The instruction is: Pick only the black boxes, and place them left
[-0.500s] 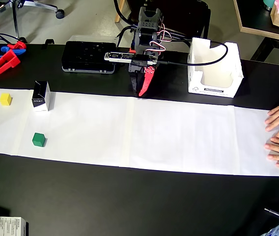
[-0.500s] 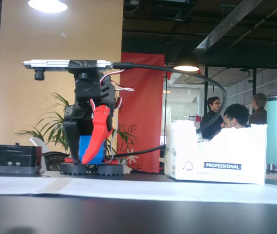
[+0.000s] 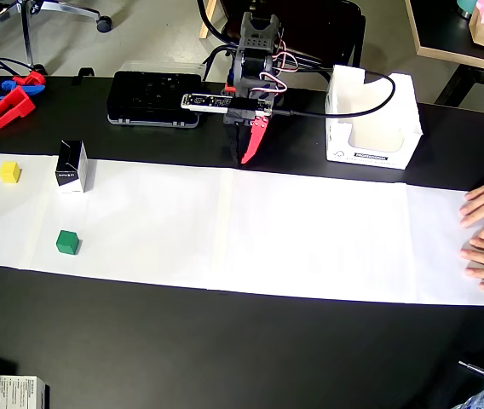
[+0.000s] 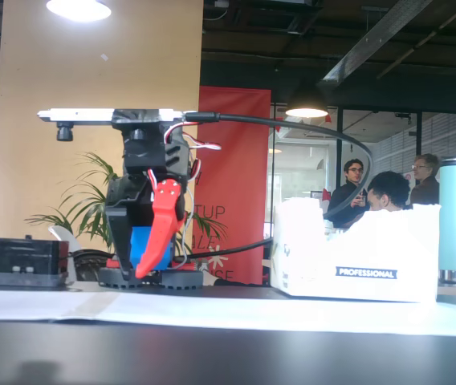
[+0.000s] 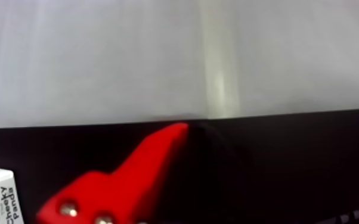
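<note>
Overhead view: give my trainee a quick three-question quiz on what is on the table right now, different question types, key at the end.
1. True or false: the gripper holds a black box.
2. Multiple choice: in the overhead view, the black box stands nearest to which cube? A) the yellow cube B) an orange cube C) a blue cube
3. Fill in: the big white carton sits to the ___ of the arm in the overhead view.

Key
1. False. The gripper is shut and empty, near the arm's base at the paper strip's far edge.
2. A. The green cube lies further off, nearer the camera.
3. Right.
</note>
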`<action>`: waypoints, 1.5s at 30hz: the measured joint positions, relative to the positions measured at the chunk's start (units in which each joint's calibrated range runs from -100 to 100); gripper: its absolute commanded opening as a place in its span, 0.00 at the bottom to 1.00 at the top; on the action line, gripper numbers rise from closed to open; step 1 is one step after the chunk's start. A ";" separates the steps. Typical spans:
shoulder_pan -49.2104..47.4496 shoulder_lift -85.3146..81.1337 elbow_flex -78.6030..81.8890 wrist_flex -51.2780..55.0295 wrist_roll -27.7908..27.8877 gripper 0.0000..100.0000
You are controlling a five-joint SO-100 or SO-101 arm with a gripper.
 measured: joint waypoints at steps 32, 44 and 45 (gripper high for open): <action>0.00 0.00 -1.15 0.00 2.34 0.00; 0.09 21.58 -24.62 0.00 4.74 0.29; 0.00 24.36 -28.42 0.00 4.79 0.30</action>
